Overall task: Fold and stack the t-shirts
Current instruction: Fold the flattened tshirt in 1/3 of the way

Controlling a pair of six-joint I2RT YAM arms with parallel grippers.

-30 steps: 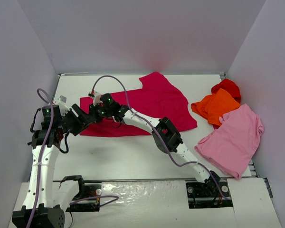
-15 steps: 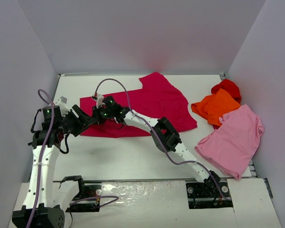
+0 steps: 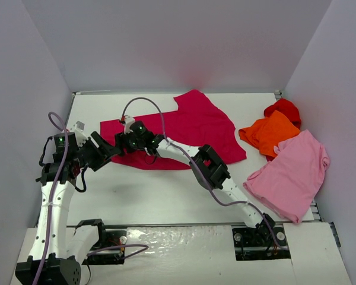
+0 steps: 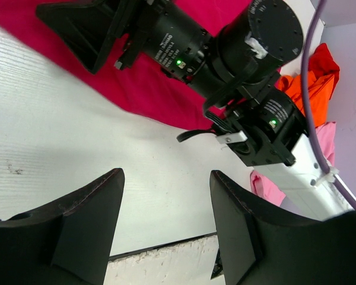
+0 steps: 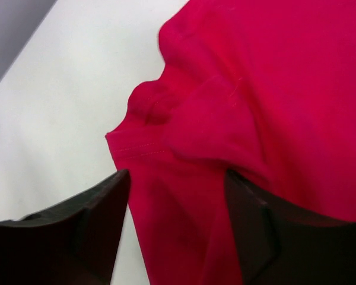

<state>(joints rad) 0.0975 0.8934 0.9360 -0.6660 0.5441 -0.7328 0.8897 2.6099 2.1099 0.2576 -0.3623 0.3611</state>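
At the left of a white table (image 3: 160,190), the left gripper (image 4: 166,175) hovered with its jaws apart and empty, just beside the near-left edge of the crimson shirt (image 3: 190,127). Next to it, the right gripper (image 5: 177,175) stood with jaws apart over that shirt's bunched left corner, gripping nothing. The crimson shirt lay spread across the table's far middle. At the far right, an orange shirt (image 3: 273,132) overlapped a red shirt (image 3: 285,108), with a pink shirt (image 3: 291,175) just beside them, nearer the arms.

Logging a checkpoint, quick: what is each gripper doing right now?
Left gripper: open, holding nothing.
Right gripper: open over the large crimson cloth t-shirt, not gripping it.
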